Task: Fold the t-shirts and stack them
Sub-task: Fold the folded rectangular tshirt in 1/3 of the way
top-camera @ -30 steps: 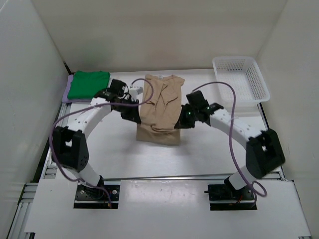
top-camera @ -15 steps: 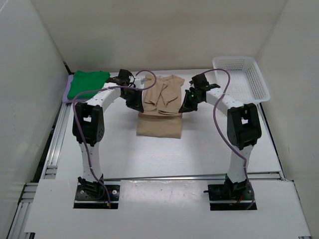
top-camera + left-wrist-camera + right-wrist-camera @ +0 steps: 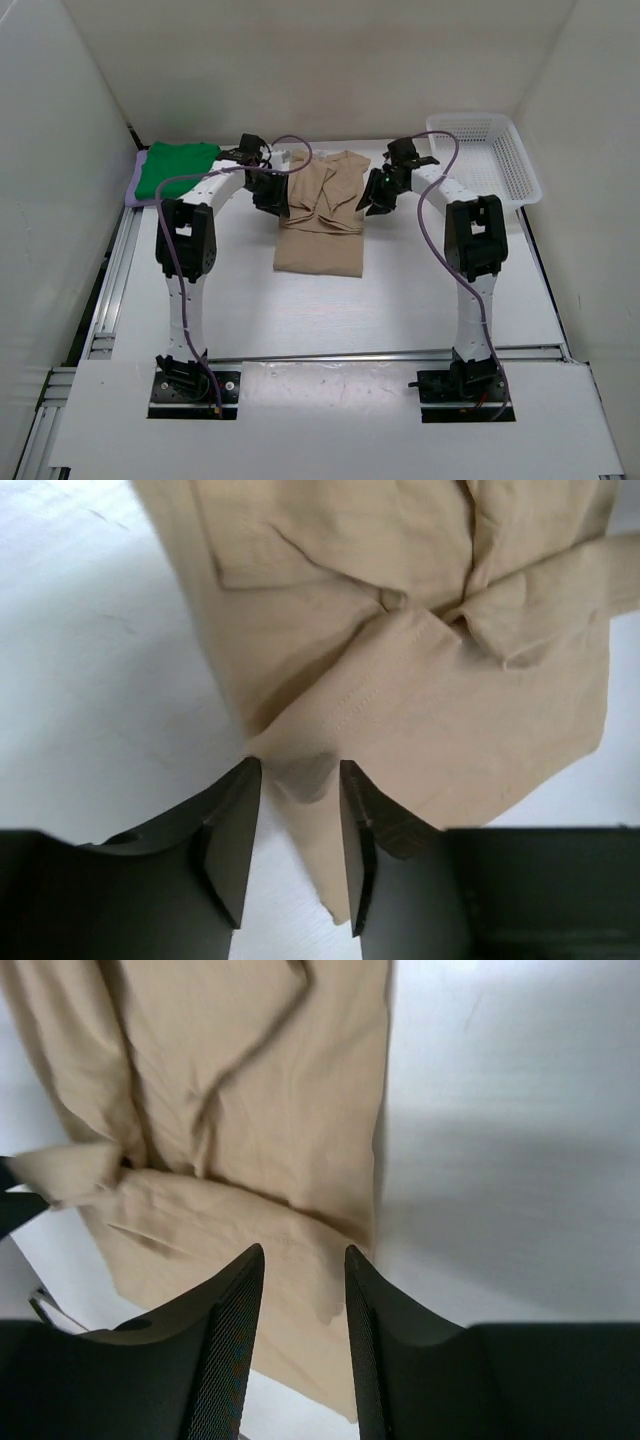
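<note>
The beige t-shirt (image 3: pixel 322 220) lies folded on the white table, its upper half doubled over with the sleeves on top. My left gripper (image 3: pixel 276 200) hovers at the shirt's left edge. In the left wrist view its jaws (image 3: pixel 298 770) stand apart, with a loose corner of the beige cloth (image 3: pixel 400 630) between them, not pinched. My right gripper (image 3: pixel 372 198) is at the shirt's right edge, open (image 3: pixel 303 1252) over the hem of the cloth (image 3: pixel 260 1090). The green t-shirt (image 3: pixel 178 168) lies folded at the back left on top of the lavender one (image 3: pixel 134 190).
A white mesh basket (image 3: pixel 485 155) stands at the back right corner. White walls close in the table on three sides. Purple cables loop over both arms near the shirt.
Both arms carried the shirt's near part toward the back and laid it over, shortening the shirt. Both grippers, shut on the cloth before, have opened and let it go.
</note>
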`<action>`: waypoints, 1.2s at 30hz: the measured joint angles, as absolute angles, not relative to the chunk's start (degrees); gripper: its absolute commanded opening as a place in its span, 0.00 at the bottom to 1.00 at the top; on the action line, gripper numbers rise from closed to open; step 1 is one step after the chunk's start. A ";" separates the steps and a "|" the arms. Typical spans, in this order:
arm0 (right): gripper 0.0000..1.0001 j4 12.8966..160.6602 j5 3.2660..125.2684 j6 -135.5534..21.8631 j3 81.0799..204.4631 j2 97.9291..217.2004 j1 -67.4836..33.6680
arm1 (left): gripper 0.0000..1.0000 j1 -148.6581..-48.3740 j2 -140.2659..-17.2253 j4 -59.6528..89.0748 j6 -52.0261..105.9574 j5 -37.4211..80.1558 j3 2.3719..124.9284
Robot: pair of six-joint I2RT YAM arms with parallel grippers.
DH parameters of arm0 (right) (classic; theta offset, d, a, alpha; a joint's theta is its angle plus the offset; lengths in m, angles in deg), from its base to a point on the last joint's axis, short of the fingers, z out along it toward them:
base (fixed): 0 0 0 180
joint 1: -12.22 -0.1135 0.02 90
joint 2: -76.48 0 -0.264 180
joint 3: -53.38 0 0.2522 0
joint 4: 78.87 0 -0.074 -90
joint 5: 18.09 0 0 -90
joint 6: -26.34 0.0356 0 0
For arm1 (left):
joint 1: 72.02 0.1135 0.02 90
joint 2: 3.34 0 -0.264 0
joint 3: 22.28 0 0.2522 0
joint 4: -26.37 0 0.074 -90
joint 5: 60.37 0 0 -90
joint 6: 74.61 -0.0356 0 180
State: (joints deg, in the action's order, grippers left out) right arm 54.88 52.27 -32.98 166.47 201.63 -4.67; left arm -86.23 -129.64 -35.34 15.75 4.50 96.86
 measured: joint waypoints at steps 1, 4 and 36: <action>0.43 54.86 52.62 -32.92 167.47 201.69 -4.40 | 0.50 -85.97 -129.68 -35.42 15.79 5.16 97.56; 0.38 55.34 54.28 -32.85 169.42 201.17 -3.94 | 0.56 -84.88 -129.71 -35.16 15.75 6.82 100.80; 0.03 58.93 72.92 -29.53 165.77 203.77 -25.15 | 0.62 -90.19 -116.88 -31.77 15.83 8.22 69.83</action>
State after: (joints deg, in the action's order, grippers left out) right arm 58.93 72.92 -29.53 165.77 203.77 -25.15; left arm -90.19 -116.88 -31.77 15.83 8.22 69.83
